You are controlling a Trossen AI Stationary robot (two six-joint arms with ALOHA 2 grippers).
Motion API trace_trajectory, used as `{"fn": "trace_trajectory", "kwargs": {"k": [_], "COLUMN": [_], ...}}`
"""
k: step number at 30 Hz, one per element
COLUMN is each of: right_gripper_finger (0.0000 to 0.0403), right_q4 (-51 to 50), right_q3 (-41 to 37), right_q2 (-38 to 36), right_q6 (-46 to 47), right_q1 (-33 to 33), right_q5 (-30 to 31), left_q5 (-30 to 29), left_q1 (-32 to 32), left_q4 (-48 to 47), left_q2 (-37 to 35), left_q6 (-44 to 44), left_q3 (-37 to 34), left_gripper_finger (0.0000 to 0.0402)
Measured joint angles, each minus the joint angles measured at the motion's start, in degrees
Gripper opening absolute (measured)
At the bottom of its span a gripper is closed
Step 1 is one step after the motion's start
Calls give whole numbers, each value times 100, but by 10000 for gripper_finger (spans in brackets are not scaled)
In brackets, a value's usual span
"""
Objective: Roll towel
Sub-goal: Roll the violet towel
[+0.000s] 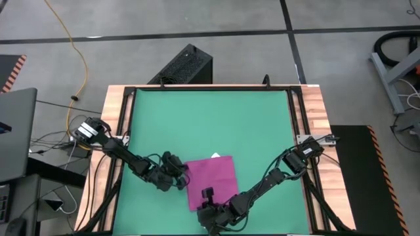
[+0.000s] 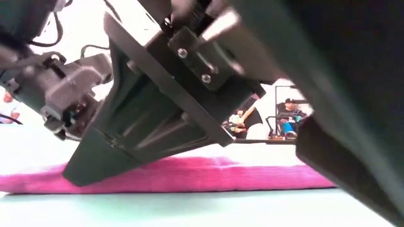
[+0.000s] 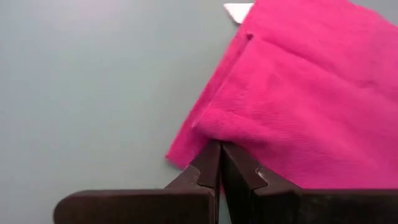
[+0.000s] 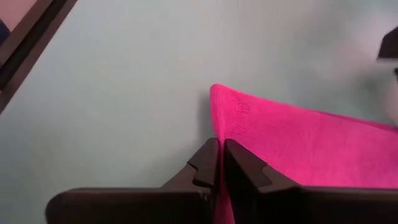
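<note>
The left tool [image 3: 220, 163] is clenched on the towel's [image 1: 211, 180] left edge. The right tool [image 4: 220, 163] is pinched on its lower corner. The towel lies flat at lower centre of the green mat [image 1: 210, 121] covering the desk [image 1: 314, 108].

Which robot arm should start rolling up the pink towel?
Probably the right. Its right gripper pinches the near corner of the towel, ready to roll it away. The left gripper only pinches a side edge.
</note>
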Motion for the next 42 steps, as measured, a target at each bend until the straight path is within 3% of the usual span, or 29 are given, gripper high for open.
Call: {"fn": "trace_trajectory", "kwargs": {"k": [5,9,15,21,27,42], "right_gripper_finger": [52,52,52,52,52,62], "right_q4": [-43,-77,-167,-172,-172,-208], "right_q3": [0,0,0,0,0,0], "right_q2": [0,0,0,0,0,-2], "right_q6": [0,0,1,1,-2,-280], "right_q1": [0,-6,-7,-30,-24,73], "right_q5": [-9,-11,-11,-11,-14,-245], "left_q5": [504,539,-21,48,4,519], "left_q1": [8,-83,-311,-321,-223,-218], "left_q4": [-282,-640,-800,381,585,327], "left_q2": [-655,-1390,-1994,-1081,-161,329], "left_q6": [75,30,-51,318,-138,-302], "left_q3": [0,0,0,7,7,273], "left_gripper_finger": [0,0,0,0,0,0]}}
